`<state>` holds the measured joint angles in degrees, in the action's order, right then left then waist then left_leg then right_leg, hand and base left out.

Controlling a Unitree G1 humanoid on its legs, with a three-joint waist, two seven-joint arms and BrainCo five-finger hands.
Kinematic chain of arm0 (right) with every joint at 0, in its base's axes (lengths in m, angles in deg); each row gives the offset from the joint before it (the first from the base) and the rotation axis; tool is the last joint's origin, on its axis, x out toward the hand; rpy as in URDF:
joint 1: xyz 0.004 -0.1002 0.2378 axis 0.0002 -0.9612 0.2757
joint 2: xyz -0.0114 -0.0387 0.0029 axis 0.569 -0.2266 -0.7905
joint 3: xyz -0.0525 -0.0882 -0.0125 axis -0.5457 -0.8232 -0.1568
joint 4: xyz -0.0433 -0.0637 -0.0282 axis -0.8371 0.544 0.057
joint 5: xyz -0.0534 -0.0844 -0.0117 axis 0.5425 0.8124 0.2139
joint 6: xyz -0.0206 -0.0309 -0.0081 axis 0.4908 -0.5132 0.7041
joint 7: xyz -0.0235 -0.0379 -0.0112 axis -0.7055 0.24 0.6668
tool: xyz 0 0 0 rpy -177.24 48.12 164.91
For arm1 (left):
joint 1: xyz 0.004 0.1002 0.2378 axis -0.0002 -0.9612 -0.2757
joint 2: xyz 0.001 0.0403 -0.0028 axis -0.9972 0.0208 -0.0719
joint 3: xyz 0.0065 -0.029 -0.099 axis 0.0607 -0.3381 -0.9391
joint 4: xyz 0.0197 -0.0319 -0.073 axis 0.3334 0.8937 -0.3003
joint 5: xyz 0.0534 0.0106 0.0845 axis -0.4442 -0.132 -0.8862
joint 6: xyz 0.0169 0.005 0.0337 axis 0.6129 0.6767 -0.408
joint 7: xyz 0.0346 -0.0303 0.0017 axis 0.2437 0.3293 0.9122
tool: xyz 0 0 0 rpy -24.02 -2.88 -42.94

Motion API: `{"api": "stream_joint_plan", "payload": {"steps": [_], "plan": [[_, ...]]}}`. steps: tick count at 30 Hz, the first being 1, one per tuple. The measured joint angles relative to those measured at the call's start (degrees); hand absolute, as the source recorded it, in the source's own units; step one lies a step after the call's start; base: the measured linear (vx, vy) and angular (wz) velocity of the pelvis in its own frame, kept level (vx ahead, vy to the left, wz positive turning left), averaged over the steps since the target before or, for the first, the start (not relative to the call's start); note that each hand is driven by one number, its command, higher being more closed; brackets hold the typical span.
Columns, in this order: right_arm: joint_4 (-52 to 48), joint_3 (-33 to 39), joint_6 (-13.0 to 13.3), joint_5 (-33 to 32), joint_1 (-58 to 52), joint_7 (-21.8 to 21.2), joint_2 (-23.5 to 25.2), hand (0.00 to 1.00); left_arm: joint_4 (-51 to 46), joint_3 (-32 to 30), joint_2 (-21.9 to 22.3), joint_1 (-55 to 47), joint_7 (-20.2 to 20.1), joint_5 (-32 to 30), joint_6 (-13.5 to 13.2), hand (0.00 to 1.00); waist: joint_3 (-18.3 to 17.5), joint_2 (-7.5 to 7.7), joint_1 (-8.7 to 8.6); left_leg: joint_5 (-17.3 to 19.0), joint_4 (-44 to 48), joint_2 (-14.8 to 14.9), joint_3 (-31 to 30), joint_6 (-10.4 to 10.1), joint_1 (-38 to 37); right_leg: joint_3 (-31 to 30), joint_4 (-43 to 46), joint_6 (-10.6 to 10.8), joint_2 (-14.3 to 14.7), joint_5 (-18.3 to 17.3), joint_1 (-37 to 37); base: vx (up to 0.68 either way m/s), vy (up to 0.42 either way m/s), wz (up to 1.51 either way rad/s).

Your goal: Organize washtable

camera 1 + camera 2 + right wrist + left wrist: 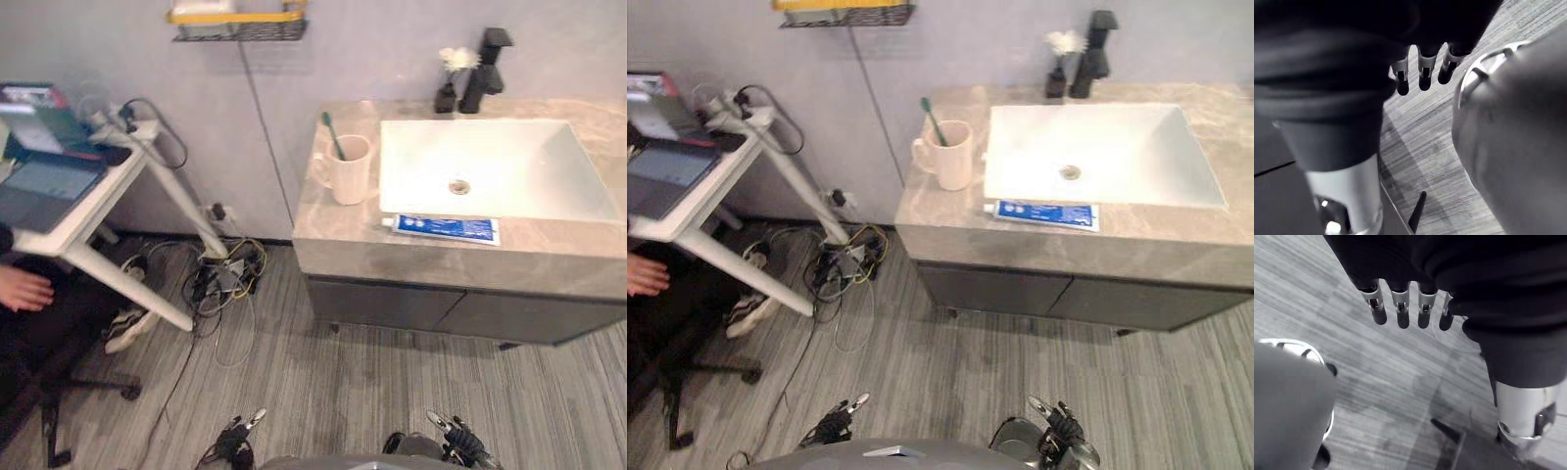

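Toothpaste [446, 228] on counter [441, 266], left hand [1400, 306] above floor [1400, 382]

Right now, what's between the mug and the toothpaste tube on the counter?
Nothing. A bare stretch of counter separates the mug from the toothpaste tube, as the left eye view shows.
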<state>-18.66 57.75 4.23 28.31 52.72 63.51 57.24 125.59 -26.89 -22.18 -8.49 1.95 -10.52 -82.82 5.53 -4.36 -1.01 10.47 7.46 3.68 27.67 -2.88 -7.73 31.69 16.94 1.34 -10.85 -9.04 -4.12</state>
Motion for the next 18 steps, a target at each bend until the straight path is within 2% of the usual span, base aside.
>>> {"api": "stream_joint_plan", "payload": {"steps": [2, 3, 4, 5, 6, 7, 9, 11, 12, 13, 14, 15, 16, 17, 18], "plan": [[0.1, -0.1, 0.0, 0.0, -0.5, -0.1, 0.8, 0.00, -0.2, -0.5, -0.1, 0.0, -0.1, 0.0, 0.0, 0.00, 0.1, 1.12, 0.15, -0.4, 2.9, 1.9, 0.3, -0.7, -0.4, -1.0, -6.6, -0.3, 3.2, 2.6, 3.1, 0.03, -0.125, -0.34], [0.1, -0.1, 0.0, 0.0, -0.6, -0.1, 1.2, 0.00, -0.5, -0.9, -0.2, 0.0, -0.2, 0.0, 0.0, 0.00, 0.1, 1.79, 0.09, -0.3, 4.9, 2.6, 0.4, -0.7, 0.5, -1.1, -8.1, -0.4, 3.8, 3.3, 3.8, -0.02, -0.145, -0.17], [0.2, -0.3, 0.0, 0.1, -0.7, -0.2, 1.9, 0.00, -1.1, -1.4, -0.5, 0.2, -0.3, 0.0, 0.0, 0.00, 0.2, 3.07, 0.16, 0.3, 11.2, 4.7, 0.3, -0.7, 3.1, -1.2, -11.5, -1.0, 5.2, 4.6, 5.2, -0.06, -0.134, -0.09], [0.2, -0.3, 0.0, 0.3, -0.7, -0.2, 2.2, 0.00, -1.8, -1.4, -0.7, 0.2, -0.3, 0.0, 0.0, 0.00, 0.4, 3.45, 0.38, 0.8, 15.7, 6.2, 0.2, -0.7, 4.8, -1.2, -12.8, -1.3, 6.0, 5.0, 6.1, -0.09, -0.173, -0.16], [0.2, -0.3, 0.0, 0.4, -0.8, -0.2, 2.2, 0.00, -3.0, -1.4, -0.9, 0.2, -0.4, 0.0, 0.0, 0.00, 0.9, 3.38, 0.94, 1.3, 26.4, 10.5, -0.3, -0.2, 8.7, -1.4, -14.6, -1.8, 8.0, 5.3, 7.7, -0.12, -0.154, -0.27], [0.2, -0.4, 0.0, 0.4, -1.0, -0.2, 1.9, 0.00, -4.2, -1.3, -0.8, 0.1, -0.5, 0.0, -0.1, 0.00, 1.5, 2.37, 1.56, 0.7, 36.6, 14.8, -2.0, 0.7, 12.7, -1.5, -15.3, -2.6, 9.8, 4.8, 9.3, -0.13, -0.133, -0.32], [1.1, -0.7, -0.1, 0.4, -1.3, -0.1, 0.4, 0.00, -4.5, -1.3, -0.4, 0.0, -0.6, 0.0, 0.0, 0.00, 1.7, 1.65, 1.84, 0.8, 43.8, 16.6, -5.6, 0.7, 15.7, -2.6, -15.2, -3.5, 10.7, 4.2, 11.1, -0.10, -0.055, -0.34], [1.8, -0.3, -0.5, 0.4, -0.9, -0.1, 0.1, 0.00, -4.5, -1.3, -0.4, 0.1, -0.6, 0.0, 0.0, 0.00, 1.7, 1.71, 1.95, 2.3, 42.6, 13.9, -9.4, -0.4, 18.6, -4.2, -15.2, -3.9, 9.7, 3.5, 11.7, -0.16, 0.020, -0.39], [2.0, 0.4, -1.0, 0.5, -0.5, -0.1, 0.3, 0.00, -4.6, -1.4, -0.3, 0.2, -0.7, 0.0, -0.1, 0.00, 2.0, 2.03, 2.24, 3.0, 36.8, 10.8, -11.8, -0.7, 19.5, -5.3, -15.0, -3.5, 8.3, 3.3, 11.6, -0.26, 0.090, -0.49], [2.0, 0.8, -1.2, 0.5, -0.8, -0.2, 0.3, 0.00, -4.6, -1.5, -0.3, 0.2, -0.7, 0.0, -0.2, 0.00, 2.0, 2.12, 2.66, 3.0, 27.0, 7.7, -13.7, -1.2, 19.0, -6.5, -14.2, -2.6, 6.9, 3.0, 11.1, -0.33, 0.145, -0.58], [1.8, 1.5, -1.1, 0.5, -1.1, -0.2, 0.2, 0.00, -4.4, -1.8, -0.3, -0.2, -0.7, 0.0, -0.1, 0.00, 1.8, 1.60, 2.73, 0.5, 15.4, 6.0, -14.9, -2.5, 17.2, -7.4, -14.2, -1.2, 6.6, 2.7, 10.9, -0.22, 0.140, -0.47], [1.8, 1.6, -1.1, 0.5, -1.2, -0.2, 0.0, 0.00, -4.3, -2.0, -0.3, -0.4, -0.7, 0.0, 0.0, 0.00, 1.7, 0.99, 2.79, -1.6, 10.4, 5.7, -15.5, -2.4, 16.7, -7.8, -14.2, -0.6, 7.0, 2.6, 10.9, 0.01, 0.172, -0.47], [1.9, 2.0, -1.1, 0.6, -1.2, -0.1, -0.5, 0.00, -3.5, -3.1, -0.4, -0.3, -0.7, 0.1, 0.2, 0.00, 1.8, 0.58, 3.22, -7.0, 7.8, 5.5, -16.5, -0.6, 16.1, -9.2, -14.4, 0.4, 7.3, 2.7, 11.2, 0.16, 0.133, -0.31], [1.8, 2.4, -1.1, 1.0, -1.3, -0.2, -0.1, 0.00, -2.7, -3.8, -0.7, -0.3, -0.7, 0.0, 0.3, 0.00, 1.6, 0.96, 3.13, -7.0, 7.2, 4.9, -16.2, -0.6, 15.8, -9.5, -14.7, 1.2, 6.8, 2.9, 11.3, 0.25, 0.161, -0.24], [1.8, 2.6, -1.1, 2.0, -1.4, -0.2, 0.7, 0.00, -1.9, -4.5, -1.3, -0.2, -0.7, 0.0, 0.5, 0.00, 1.4, 2.24, 2.94, -6.8, 5.7, 3.7, -15.5, -0.2, 15.0, -9.8, -15.2, 1.9, 5.7, 3.0, 11.4, 0.21, 0.117, -0.06]]}}
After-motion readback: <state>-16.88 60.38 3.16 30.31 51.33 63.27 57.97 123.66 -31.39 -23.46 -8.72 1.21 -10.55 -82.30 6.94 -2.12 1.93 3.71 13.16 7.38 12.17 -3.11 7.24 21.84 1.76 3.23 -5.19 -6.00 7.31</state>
